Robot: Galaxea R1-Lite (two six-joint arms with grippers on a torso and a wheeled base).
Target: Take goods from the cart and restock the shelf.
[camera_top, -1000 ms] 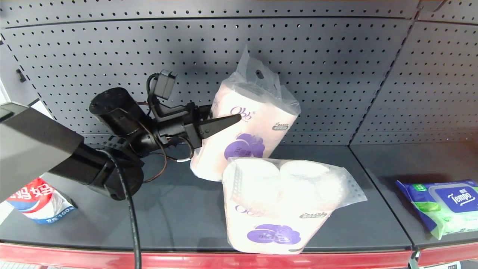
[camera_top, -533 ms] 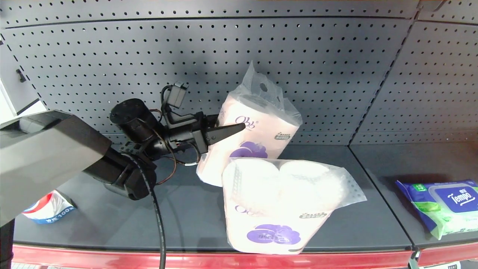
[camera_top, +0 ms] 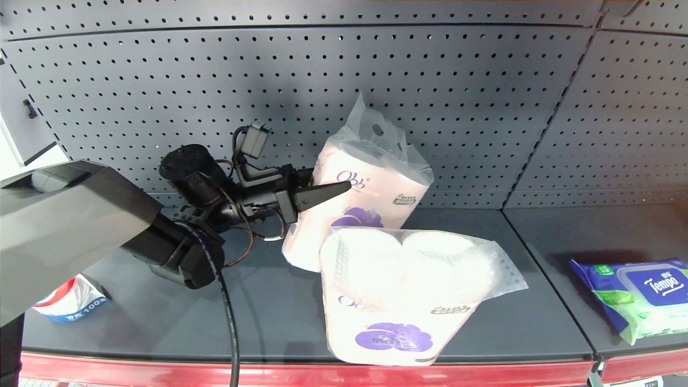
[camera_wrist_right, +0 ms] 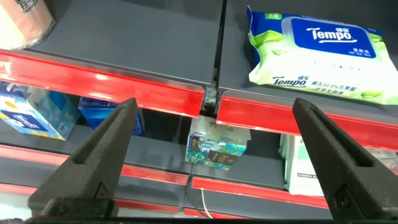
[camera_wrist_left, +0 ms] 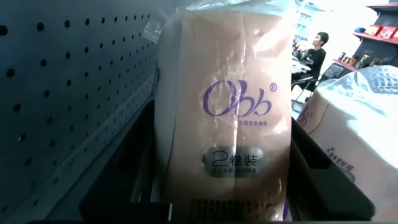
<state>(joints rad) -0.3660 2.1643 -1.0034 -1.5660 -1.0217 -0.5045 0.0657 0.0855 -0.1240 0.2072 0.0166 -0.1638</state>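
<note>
A pink pack of paper rolls [camera_top: 357, 185] in clear wrap stands tilted at the back of the grey shelf [camera_top: 258, 317], near the pegboard. My left gripper [camera_top: 333, 181] is shut on it from the left, one finger across its front. In the left wrist view the pack [camera_wrist_left: 230, 112] sits between the dark fingers [camera_wrist_left: 118, 186]. A second, matching pack [camera_top: 400, 301] stands at the shelf's front edge, just in front of the held one. My right gripper [camera_wrist_right: 211, 168] hangs open and empty in front of the shelf's red front edge [camera_wrist_right: 124, 87].
A pack of wet wipes [camera_top: 642, 295] lies on the neighbouring shelf bay at the right. A red, white and blue bag [camera_top: 70, 298] sits at the left front. Lower shelves hold blue boxes [camera_wrist_right: 37, 115] and a small box [camera_wrist_right: 214, 149].
My left arm moved right and down with the pink pack, bringing its lower end to the shelf behind the front pack. Over the last half second it hardly moved.
</note>
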